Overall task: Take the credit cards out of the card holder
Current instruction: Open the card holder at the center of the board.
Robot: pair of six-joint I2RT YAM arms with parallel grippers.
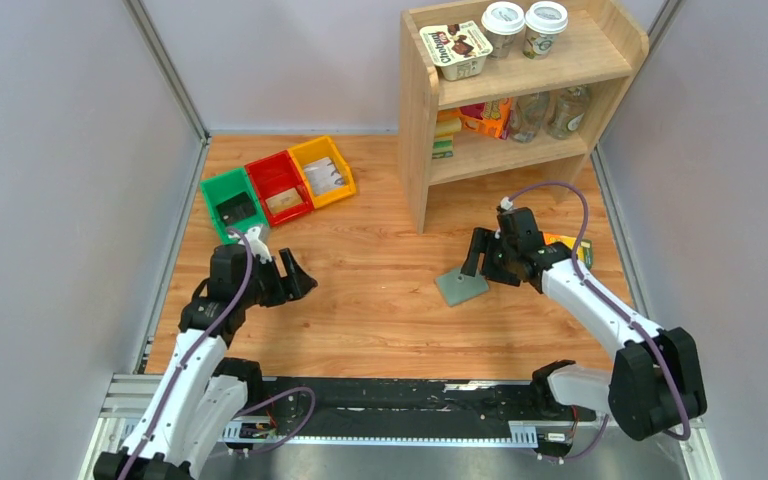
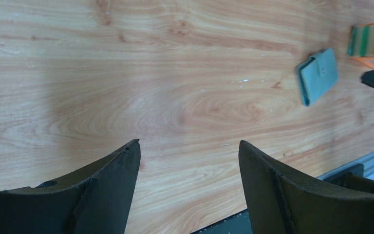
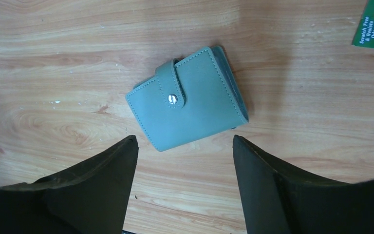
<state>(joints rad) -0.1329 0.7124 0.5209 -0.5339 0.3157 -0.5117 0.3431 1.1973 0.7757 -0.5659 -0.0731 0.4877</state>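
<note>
Presently on the wooden table (image 1: 380, 320):

- One card holder (image 3: 187, 97), grey-green, folded shut, its tab fastened by a metal snap. It lies flat, right of centre, in front of the wooden shelf (image 1: 520, 100).
- The right gripper (image 3: 184, 139), fingers spread wide and empty, is poised over the holder's near edge.
- The left gripper (image 2: 189, 142), fingers likewise spread with nothing between them, is well apart from the holder.
- One orange carton with green ends (image 1: 570, 243) lies beside the right arm.
- Three bins (image 1: 280, 185), green, red and yellow, sit at far left.
</note>
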